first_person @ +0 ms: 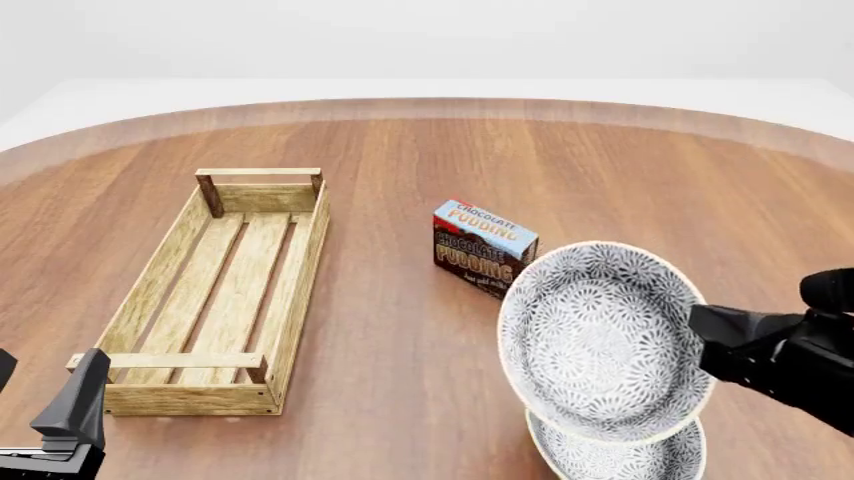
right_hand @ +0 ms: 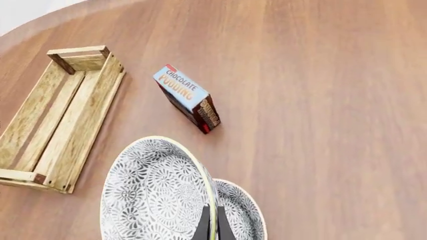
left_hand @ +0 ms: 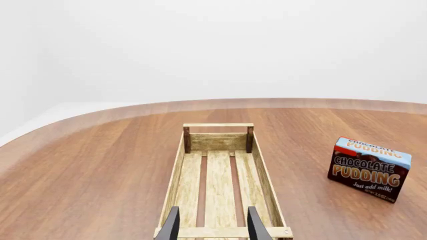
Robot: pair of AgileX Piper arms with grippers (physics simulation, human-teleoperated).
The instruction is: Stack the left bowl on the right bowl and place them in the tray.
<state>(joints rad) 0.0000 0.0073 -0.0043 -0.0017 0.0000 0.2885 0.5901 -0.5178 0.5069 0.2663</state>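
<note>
The right hand pinches the rim of the upper bowl, holding it tilted above the lower bowl on the surface; by my reading, lowering it finishes the stack. The tray lies toward nine o'clock from the bowls, its long axis running six to twelve. The left hand, fingers spread and empty, hovers at the tray's near end.
</note>
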